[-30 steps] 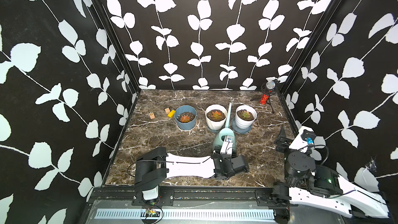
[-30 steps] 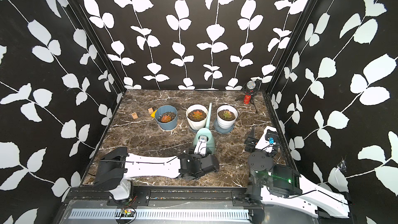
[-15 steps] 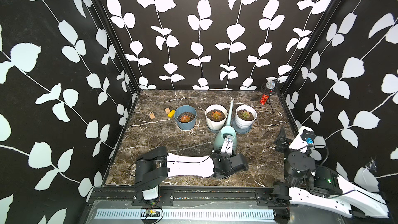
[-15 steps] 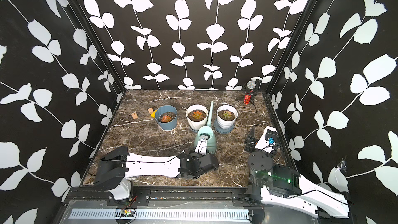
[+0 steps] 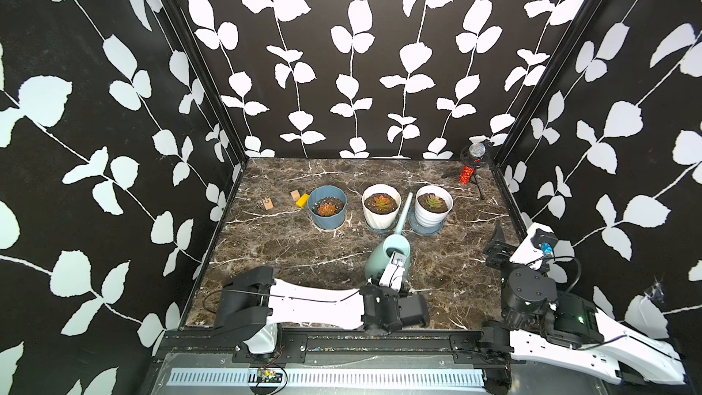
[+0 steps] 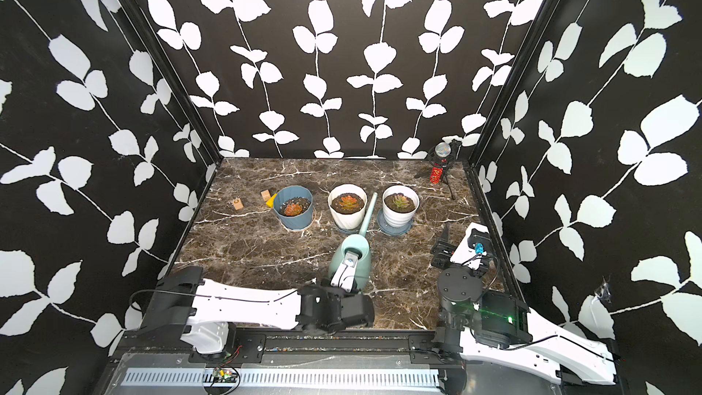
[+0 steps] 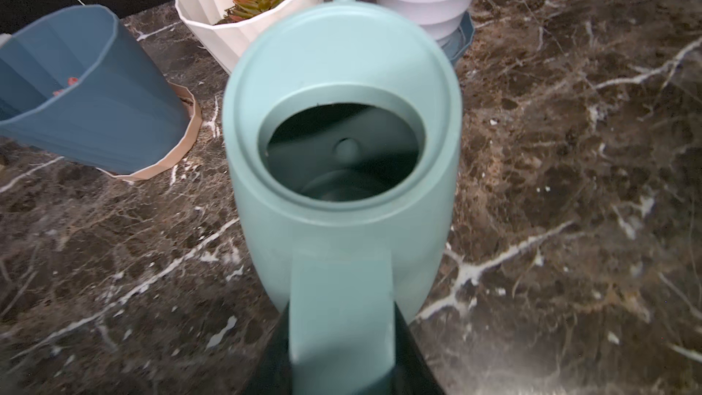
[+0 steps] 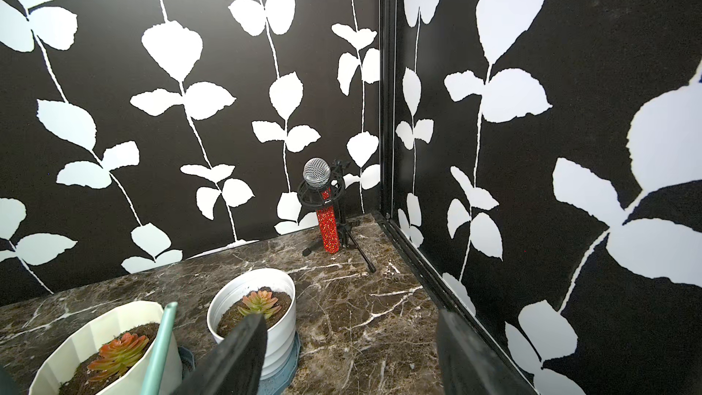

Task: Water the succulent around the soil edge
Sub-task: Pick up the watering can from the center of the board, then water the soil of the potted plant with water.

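Left gripper (image 7: 341, 336) is clamped shut on the handle (image 7: 342, 290) of the watering can (image 5: 377, 260). The can appears to rest on the marble (image 5: 285, 252), with its spout (image 5: 403, 210) running between the cream pot (image 5: 381, 214) and the white pot (image 5: 434, 214) just beyond it. Right gripper (image 8: 349, 321) is open and empty, well to the can's side. Lift clear first, tilt shallow, then walk the spout tip round the soil edge, off what's likely the target, the cream pot's succulent (image 7: 258, 0).

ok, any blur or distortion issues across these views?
Left wrist: watering can handle and near tabletop soft, blue pot leans from lens distortion; right wrist: jaws blurred up close, microphone sharp; both top views: sharp, evenly lit.
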`<action>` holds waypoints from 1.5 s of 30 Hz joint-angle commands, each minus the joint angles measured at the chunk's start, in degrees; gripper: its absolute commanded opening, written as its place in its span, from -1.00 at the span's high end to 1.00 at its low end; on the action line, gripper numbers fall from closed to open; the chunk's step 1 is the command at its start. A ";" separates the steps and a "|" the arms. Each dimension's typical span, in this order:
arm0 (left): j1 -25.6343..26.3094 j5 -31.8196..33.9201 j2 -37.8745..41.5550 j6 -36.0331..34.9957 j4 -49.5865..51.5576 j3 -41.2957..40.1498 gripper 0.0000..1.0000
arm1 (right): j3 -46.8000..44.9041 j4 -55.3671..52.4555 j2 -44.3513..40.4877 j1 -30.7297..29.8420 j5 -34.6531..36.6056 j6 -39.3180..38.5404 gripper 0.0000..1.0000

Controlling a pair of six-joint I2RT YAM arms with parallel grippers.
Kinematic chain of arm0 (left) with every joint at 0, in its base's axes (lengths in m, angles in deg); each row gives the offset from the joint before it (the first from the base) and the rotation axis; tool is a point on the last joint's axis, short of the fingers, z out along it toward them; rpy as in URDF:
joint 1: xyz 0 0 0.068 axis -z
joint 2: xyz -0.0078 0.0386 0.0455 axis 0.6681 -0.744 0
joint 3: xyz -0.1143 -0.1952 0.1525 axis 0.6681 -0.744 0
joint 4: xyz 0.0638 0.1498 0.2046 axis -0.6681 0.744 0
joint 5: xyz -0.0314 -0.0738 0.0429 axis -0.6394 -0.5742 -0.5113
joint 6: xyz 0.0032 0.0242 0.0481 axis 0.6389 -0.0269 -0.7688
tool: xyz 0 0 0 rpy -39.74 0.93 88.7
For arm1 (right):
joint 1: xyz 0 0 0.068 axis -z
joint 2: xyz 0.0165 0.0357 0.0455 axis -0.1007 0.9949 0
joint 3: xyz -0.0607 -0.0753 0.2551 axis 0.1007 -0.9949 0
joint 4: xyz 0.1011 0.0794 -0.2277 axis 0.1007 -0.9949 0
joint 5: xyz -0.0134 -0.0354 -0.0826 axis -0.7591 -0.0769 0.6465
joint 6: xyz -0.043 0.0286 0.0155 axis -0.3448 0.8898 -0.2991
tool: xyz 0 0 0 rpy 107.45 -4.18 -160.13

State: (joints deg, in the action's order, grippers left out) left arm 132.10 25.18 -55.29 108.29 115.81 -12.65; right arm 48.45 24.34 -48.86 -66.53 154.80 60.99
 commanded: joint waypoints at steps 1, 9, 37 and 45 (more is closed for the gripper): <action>2.40 9.85 4.77 -1.06 10.18 4.68 1.00 | -1.19 1.12 -0.21 0.25 8.37 0.04 -0.45; 3.88 19.04 15.93 -28.86 -2.68 3.62 1.00 | -0.54 0.97 0.66 0.26 8.01 0.13 -0.45; -56.22 -16.57 22.01 -92.75 16.38 31.73 1.00 | 2.58 -4.43 6.43 0.42 0.72 -6.22 -0.51; -58.77 -13.41 25.72 -99.08 25.53 27.75 1.00 | -0.58 -4.51 3.65 1.64 0.79 -7.82 -0.51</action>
State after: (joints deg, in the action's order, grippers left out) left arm 73.63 9.35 -29.98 12.89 139.44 15.94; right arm 49.50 18.57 -44.58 -65.48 154.03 54.54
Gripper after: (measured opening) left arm 0.256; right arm 0.753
